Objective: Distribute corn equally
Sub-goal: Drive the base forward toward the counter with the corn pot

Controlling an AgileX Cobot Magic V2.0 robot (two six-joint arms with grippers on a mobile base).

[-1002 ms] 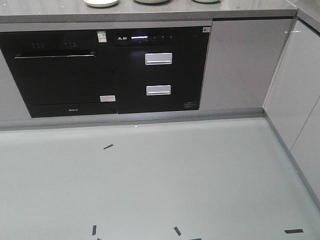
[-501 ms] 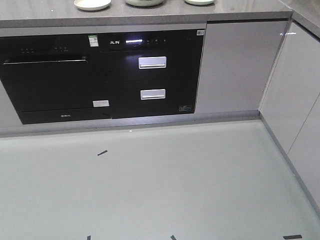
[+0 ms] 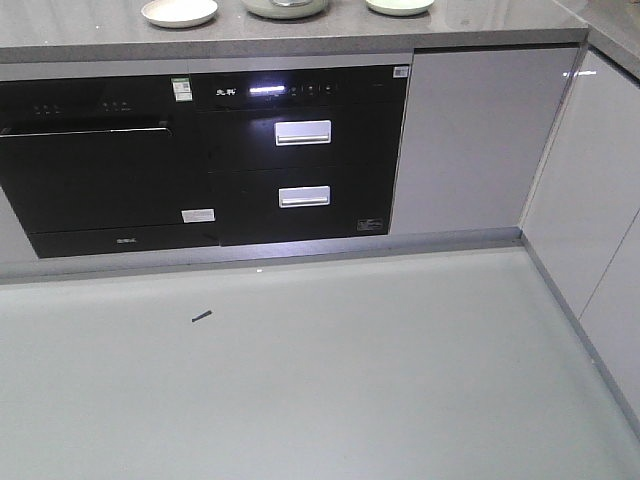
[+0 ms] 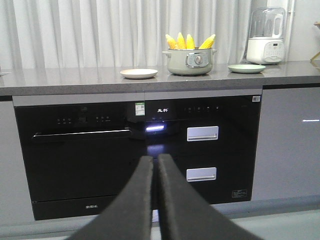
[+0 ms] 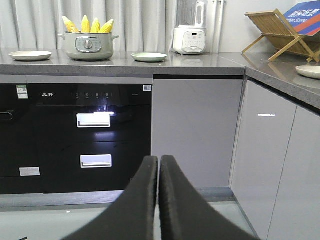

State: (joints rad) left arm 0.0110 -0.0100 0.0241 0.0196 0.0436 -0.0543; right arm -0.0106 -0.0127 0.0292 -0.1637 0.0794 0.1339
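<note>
Several yellow cobs of corn [image 4: 187, 41] stand upright in a pale green pot [image 4: 190, 62] on the grey countertop, also seen from the right wrist as corn [image 5: 87, 24] in the pot [image 5: 86, 47]. A cream plate [image 4: 138, 73] lies left of the pot and a green plate [image 4: 246, 68] right of it. My left gripper [image 4: 155, 159] is shut and empty, low in front of the black appliances and far from the counter. My right gripper [image 5: 158, 159] is likewise shut on nothing. The front view shows only the pot's base [image 3: 286, 8] and no arms.
A white blender [image 5: 190, 34] stands right of the green plate [image 5: 149, 57]. A wooden rack [image 5: 280, 32] and another plate [image 5: 309, 71] sit on the right side counter. Black oven front [image 3: 100, 165] and side cabinets [image 3: 600, 200] bound the floor, which bears a tape mark [image 3: 202, 317].
In the front view the cabinets and floor tape have slid down the frame and more countertop shows. The base has come closer to the counter.
</note>
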